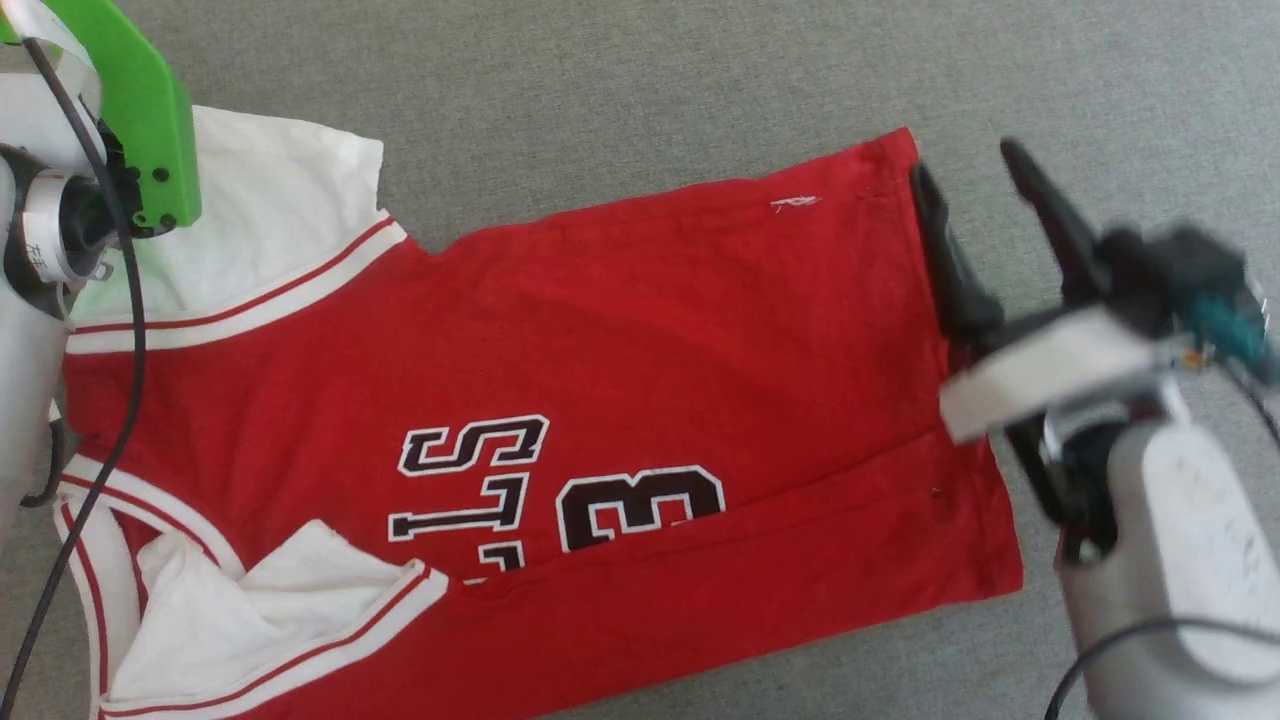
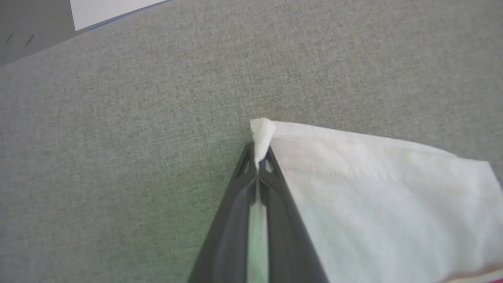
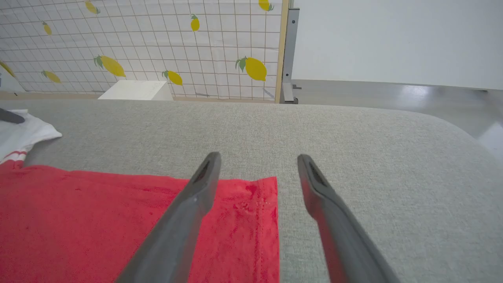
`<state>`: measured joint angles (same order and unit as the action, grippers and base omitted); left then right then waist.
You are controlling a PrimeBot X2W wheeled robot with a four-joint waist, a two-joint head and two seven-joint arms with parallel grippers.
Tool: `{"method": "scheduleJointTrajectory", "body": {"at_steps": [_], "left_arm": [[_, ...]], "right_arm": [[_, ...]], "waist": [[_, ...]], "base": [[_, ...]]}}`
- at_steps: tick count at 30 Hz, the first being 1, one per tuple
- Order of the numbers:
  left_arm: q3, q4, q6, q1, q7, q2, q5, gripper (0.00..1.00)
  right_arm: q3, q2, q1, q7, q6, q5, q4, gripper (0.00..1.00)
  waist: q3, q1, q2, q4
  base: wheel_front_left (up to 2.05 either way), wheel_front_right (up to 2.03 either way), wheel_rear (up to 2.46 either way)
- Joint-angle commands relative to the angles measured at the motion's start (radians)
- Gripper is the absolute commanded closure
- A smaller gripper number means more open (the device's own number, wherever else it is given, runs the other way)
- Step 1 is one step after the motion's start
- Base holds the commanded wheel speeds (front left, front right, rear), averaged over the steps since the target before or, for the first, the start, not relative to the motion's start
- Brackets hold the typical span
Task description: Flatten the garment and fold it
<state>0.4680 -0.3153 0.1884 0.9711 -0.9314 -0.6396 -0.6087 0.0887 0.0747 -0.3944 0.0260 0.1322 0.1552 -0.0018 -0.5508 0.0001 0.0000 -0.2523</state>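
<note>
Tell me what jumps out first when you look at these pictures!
The big red jersey with black, white-edged letters and numbers, spread across the grey cloth surface. At its white sleeve, the left gripper is pinched shut on the corner, while the right gripper hangs open over the red hem corner. Behind the surface, a wall patterned with yellow lemons stands out too.

In the head view, the grey surface (image 1: 600, 80) is bare from 11 to 2 o'clock of the garment (image 1: 640, 340); there a gripper has wide room. At 3 o'clock the right gripper (image 1: 962, 165), jaws apart, stands over the hem corner. At 9 to 10 o'clock the left arm's green plate (image 1: 150, 120) hangs over the white sleeve (image 1: 270, 200). At 5 o'clock a bare strip lies between garment and right forearm (image 1: 1170, 560).
</note>
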Motion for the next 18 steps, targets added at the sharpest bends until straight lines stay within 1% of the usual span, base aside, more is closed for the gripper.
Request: {"method": "scheduleJointTrajectory", "body": {"at_steps": [1, 4, 9, 14, 17, 18], "left_arm": [[0.005, 0.0, 0.0, -0.019, 0.002, -0.005, -0.01, 1.0], [0.007, 0.005, -0.003, -0.018, 0.008, 0.001, -0.014, 1.0], [0.009, 0.014, -0.012, -0.01, 0.024, 0.01, -0.018, 1.0], [0.009, 0.018, -0.017, -0.004, 0.041, 0.02, -0.025, 1.0], [0.01, 0.017, -0.022, -0.002, 0.053, 0.026, -0.027, 1.0], [0.011, 0.015, -0.024, -0.002, 0.057, 0.028, -0.029, 1.0]], "right_arm": [[-0.005, 0.004, -0.06, 0.062, -0.002, -0.016, 0.018, 0.0], [-0.021, 0.001, -0.154, 0.219, -0.002, -0.018, 0.07, 0.0], [-0.039, -0.002, -0.289, 0.54, -0.002, -0.027, 0.185, 0.0], [-0.072, -0.011, -0.379, 0.752, -0.002, -0.036, 0.268, 0.0], [-0.083, -0.015, -0.406, 0.838, -0.002, -0.056, 0.301, 0.0], [-0.087, -0.016, -0.411, 0.873, -0.002, -0.063, 0.316, 0.2]], "waist": [[0.0, -0.0001, 0.0, 0.006], [-0.002, -0.0001, 0.0, 0.016], [-0.011, -0.0001, 0.0, 0.034], [-0.026, -0.0001, 0.0, 0.05], [-0.032, -0.0001, 0.0, 0.058], [-0.033, -0.0001, 0.0, 0.061]], "base": [[0.0, 0.0, 0.0], [0.0, 0.0, 0.0], [0.0, 0.0, 0.0], [0.0, 0.0, 0.0], [0.0, 0.0, 0.0], [0.0, 0.0, 0.0]]}}
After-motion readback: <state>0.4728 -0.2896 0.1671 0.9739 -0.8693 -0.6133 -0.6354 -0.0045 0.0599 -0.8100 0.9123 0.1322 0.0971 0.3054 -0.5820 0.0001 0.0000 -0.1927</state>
